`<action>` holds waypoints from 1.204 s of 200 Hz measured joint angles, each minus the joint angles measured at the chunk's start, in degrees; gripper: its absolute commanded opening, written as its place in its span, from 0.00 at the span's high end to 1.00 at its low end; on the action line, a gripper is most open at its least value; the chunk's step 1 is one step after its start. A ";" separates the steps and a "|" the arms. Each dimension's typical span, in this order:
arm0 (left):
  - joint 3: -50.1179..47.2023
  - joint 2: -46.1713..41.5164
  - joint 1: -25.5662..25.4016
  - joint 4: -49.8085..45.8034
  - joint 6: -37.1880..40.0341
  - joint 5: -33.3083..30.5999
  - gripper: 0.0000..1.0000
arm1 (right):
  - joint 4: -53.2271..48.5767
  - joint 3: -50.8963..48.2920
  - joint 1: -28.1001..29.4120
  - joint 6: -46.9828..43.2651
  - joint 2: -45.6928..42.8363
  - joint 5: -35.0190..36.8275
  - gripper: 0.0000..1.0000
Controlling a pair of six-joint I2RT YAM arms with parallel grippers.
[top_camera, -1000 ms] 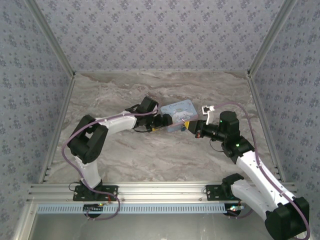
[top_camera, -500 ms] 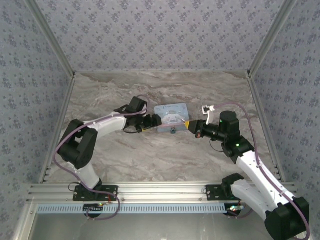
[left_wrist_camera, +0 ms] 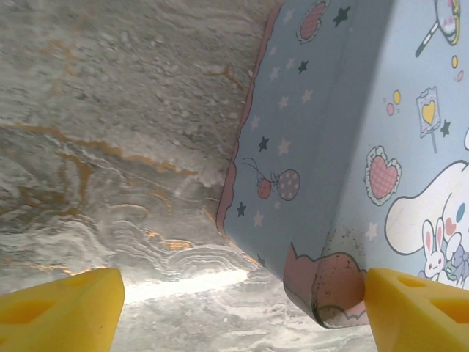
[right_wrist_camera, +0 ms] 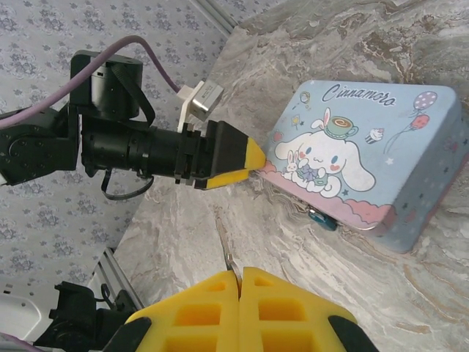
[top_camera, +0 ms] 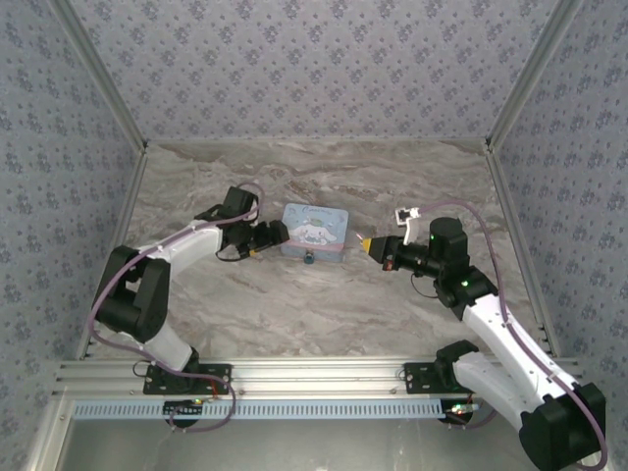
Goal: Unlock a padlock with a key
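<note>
The tiny teal-blue padlock point(right_wrist_camera: 322, 218) hangs at the front edge of the light-blue cartoon tin point(right_wrist_camera: 366, 158), also seen as a dark speck, the padlock point(top_camera: 308, 258). My right gripper point(right_wrist_camera: 239, 273) is shut on the key point(right_wrist_camera: 226, 246), a thin metal sliver sticking out toward the tin. It hovers right of the tin, apart from it, as the right gripper point(top_camera: 365, 244). My left gripper point(left_wrist_camera: 242, 312) is open at the tin's point(left_wrist_camera: 337, 147) left end, the tin's corner by its right finger point(left_wrist_camera: 418, 308). From above the left gripper point(top_camera: 271, 235) touches the tin point(top_camera: 314, 230).
The marble tabletop point(top_camera: 324, 304) is walled by patterned panels on three sides. An aluminium rail point(top_camera: 314, 378) runs along the near edge by the arm bases. A white connector point(top_camera: 405, 214) with a cable sits above my right wrist.
The left arm has drawn back to the left and the tin has slid left with it and turned. A gap has opened between the tin and the right gripper, which has barely moved.
</note>
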 measured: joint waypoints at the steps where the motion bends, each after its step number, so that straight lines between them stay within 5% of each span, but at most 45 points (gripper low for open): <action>1: -0.02 0.00 0.02 -0.02 0.04 -0.02 0.14 | 0.00 0.00 0.00 0.02 0.02 0.02 1.00; 103: -7.19 -15.34 0.98 2.80 5.46 -3.80 0.11 | 0.04 0.00 4.00 0.17 2.51 1.79 1.00; 180: -26.71 -32.61 -2.84 25.09 12.37 0.63 0.09 | 1.99 0.74 5.92 3.58 12.00 3.21 1.00; 241: -28.41 -29.88 -3.56 31.34 13.66 5.46 0.16 | 7.63 4.20 6.03 6.49 22.97 4.42 1.00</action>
